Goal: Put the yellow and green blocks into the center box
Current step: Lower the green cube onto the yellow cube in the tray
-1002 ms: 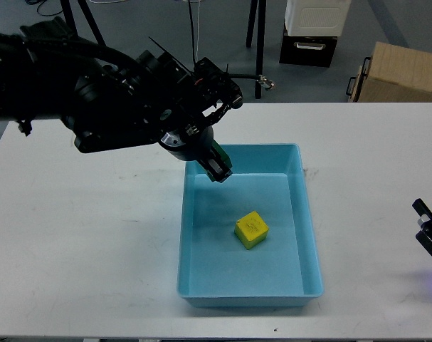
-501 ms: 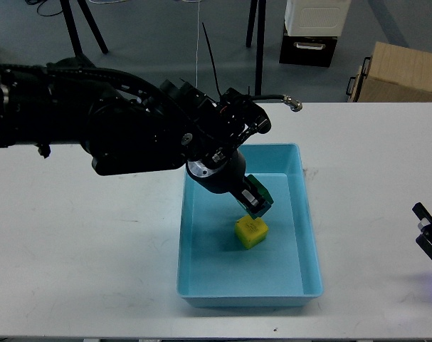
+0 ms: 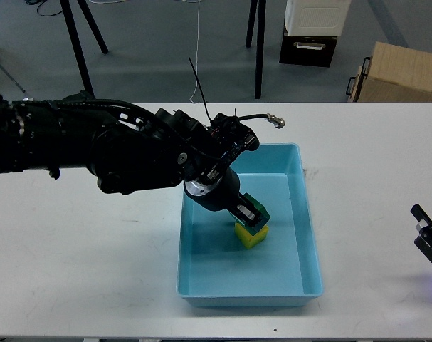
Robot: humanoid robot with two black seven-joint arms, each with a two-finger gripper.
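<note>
A light blue box [image 3: 304, 214] sits in the middle of the white table. A yellow block [image 3: 253, 237] lies on its floor. My left gripper [image 3: 250, 216] reaches down into the box and is shut on a green block [image 3: 257, 212], which rests on top of the yellow block or just above it. My right gripper [image 3: 429, 241] hovers at the right edge of the table; its fingers look spread and it holds nothing.
The table [image 3: 80, 242] is bare white around the box. Beyond its far edge are tripod legs [image 3: 258, 43], a black and white cabinet [image 3: 312, 28] and a wooden cabinet [image 3: 397, 71] on the floor.
My left gripper has carried the green block from the box's far left rim down into the box, and now holds it directly over the yellow block. The right gripper stayed put.
</note>
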